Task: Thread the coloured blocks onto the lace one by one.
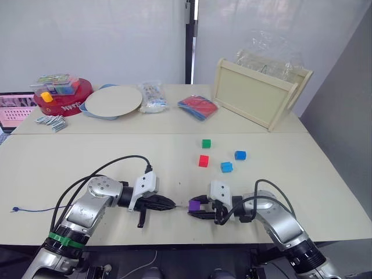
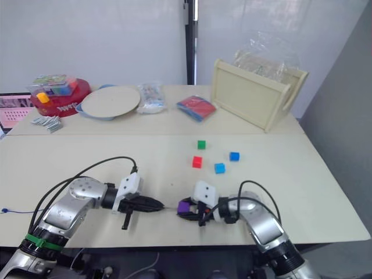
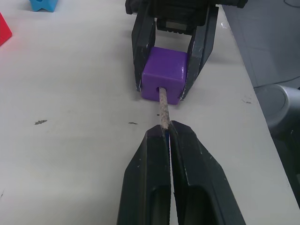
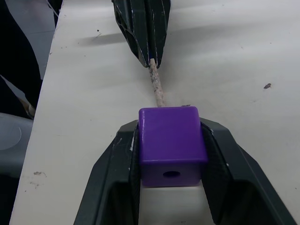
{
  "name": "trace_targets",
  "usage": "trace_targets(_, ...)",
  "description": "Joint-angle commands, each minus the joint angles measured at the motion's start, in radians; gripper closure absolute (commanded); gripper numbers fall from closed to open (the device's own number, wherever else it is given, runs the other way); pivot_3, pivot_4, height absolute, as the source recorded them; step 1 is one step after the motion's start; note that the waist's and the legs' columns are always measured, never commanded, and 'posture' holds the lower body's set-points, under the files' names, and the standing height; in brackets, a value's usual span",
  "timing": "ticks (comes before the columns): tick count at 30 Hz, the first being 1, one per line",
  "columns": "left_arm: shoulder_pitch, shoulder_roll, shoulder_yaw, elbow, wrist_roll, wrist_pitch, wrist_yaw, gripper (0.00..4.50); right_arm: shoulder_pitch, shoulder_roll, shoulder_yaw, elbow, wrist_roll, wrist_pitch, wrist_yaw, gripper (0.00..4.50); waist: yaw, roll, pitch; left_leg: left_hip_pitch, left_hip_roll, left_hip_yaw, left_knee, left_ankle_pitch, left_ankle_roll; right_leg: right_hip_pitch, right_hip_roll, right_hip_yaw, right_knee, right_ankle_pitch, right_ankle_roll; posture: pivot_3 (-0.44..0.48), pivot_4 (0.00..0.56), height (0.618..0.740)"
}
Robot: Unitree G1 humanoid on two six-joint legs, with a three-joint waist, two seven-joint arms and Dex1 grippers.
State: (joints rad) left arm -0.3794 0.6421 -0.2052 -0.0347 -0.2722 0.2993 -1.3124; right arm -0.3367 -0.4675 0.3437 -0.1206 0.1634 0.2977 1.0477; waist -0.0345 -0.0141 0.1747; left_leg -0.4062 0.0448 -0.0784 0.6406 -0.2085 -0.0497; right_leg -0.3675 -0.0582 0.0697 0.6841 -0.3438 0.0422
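My right gripper (image 1: 192,210) is shut on a purple block (image 4: 171,140), held just above the table near its front edge. Facing it from the left, my left gripper (image 3: 168,129) is shut on the lace's pale stiff tip (image 3: 163,107). The tip's end sits in the hole of the block's facing side. The hole on the block's other side looks dark and empty. The lace's thin blue cord (image 1: 36,209) trails left along the table to its knotted end (image 1: 15,208). Green (image 1: 206,143), red (image 1: 203,160) and two blue blocks (image 1: 240,155) (image 1: 226,167) lie loose farther back.
A wooden tray (image 1: 256,93) stands tilted at the back right with a clear plastic bag behind it. At the back left are a red tin (image 1: 64,96), a round plate (image 1: 113,100) and a packet (image 1: 152,96), and at the back middle a red-blue bundle (image 1: 197,106). The table's front edge runs just below both grippers.
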Motion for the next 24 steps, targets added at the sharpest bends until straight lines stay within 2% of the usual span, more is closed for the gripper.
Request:
trace_targets(1,-0.016,-0.062,-0.064,-0.078,-0.011,-0.014,0.009,4.48,0.009,0.016,0.045,-0.014,-0.004,0.018,0.002,3.3,0.004,0.0,0.0,0.0,0.0,0.0,0.0,0.0,0.0,0.0,0.0,0.0,0.0,0.0,0.0,0.0,0.15,0.74)
trace_targets(5,-0.016,-0.093,-0.084,-0.097,-0.02,0.013,0.006,4.48,0.01,0.018,0.044,-0.017,-0.005,0.028,-0.005,3.3,0.016,0.0,0.0,0.001,-0.001,0.0,0.0,0.0,0.0,0.002,-0.001,0.0,-0.001,0.0,0.0,0.0,0.15,0.74)
trace_targets(14,-0.001,-0.062,-0.054,-0.073,-0.001,-0.028,-0.009,4.48,0.023,0.022,0.035,-0.01,0.028,0.025,0.02,3.3,0.018,-0.001,0.0,0.002,0.0,0.0,0.001,0.0,0.0,0.003,-0.001,0.0,-0.001,0.0,0.0,0.0,0.15,0.74)
trace_targets(19,0.003,-0.057,-0.057,-0.131,-0.045,0.021,-0.041,4.48,0.004,0.035,0.026,0.028,0.039,0.029,0.038,3.3,0.017,-0.001,0.0,0.002,0.0,0.0,0.001,0.0,0.0,0.003,0.0,0.0,-0.001,0.0,0.0,0.0,0.15,0.74)
trace_targets(24,-0.008,-0.035,-0.039,-0.073,-0.009,-0.018,-0.051,4.48,0.004,0.011,0.022,0.015,0.06,-0.002,0.106,3.3,0.017,-0.001,0.0,0.002,0.0,0.0,0.001,0.0,0.0,0.003,0.0,0.0,-0.002,0.0,0.0,0.0,0.15,0.74)
